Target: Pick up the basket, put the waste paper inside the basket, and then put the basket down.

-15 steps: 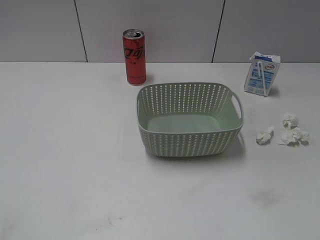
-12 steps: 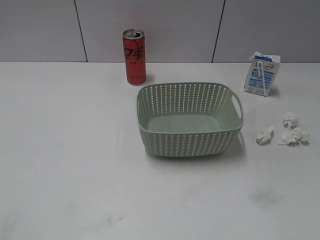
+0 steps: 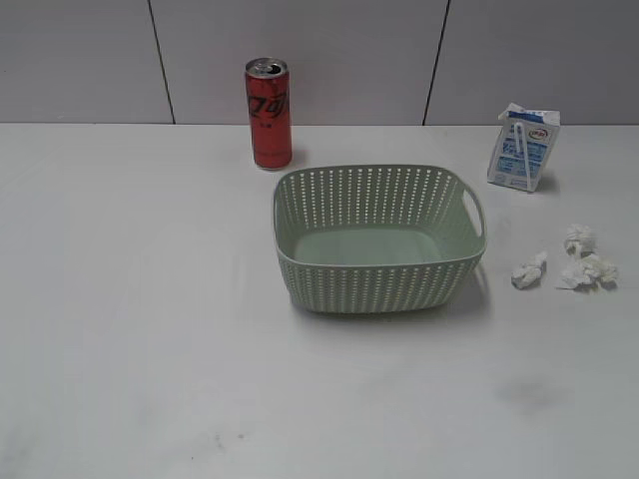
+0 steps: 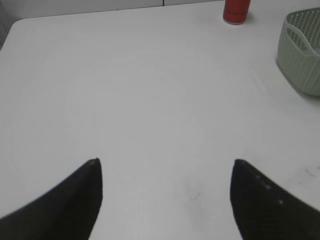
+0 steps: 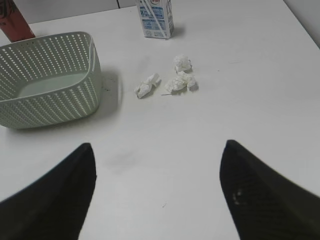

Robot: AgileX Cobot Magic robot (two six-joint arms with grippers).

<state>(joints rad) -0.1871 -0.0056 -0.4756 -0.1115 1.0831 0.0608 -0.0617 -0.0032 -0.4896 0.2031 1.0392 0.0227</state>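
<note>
- We find the basket (image 3: 377, 239) standing empty and upright on the table (image 3: 130, 329), near its middle, with a red can (image 3: 269, 113) behind it and apart from it.
- The waste paper (image 3: 565, 262), three small wads, lies on the table to the right of the basket, near it but not touching. A drink carton (image 3: 523, 147) stands further back.
- Our left gripper (image 4: 165, 165) has its jaws spread wide and holds nothing; the basket is well off to its right.
- Our right gripper (image 5: 157, 145) is likewise wide open and empty, with the wads ahead of it.
- Risk: the perforated wall may flex or slip if we pinch it away from a cut-out handle, tilting the basket.
- Risk: the wads are light and close together; a closing jaw may push one aside instead of trapping it.
- Risk: reaching for the rear wad may knock the carton.
</note>
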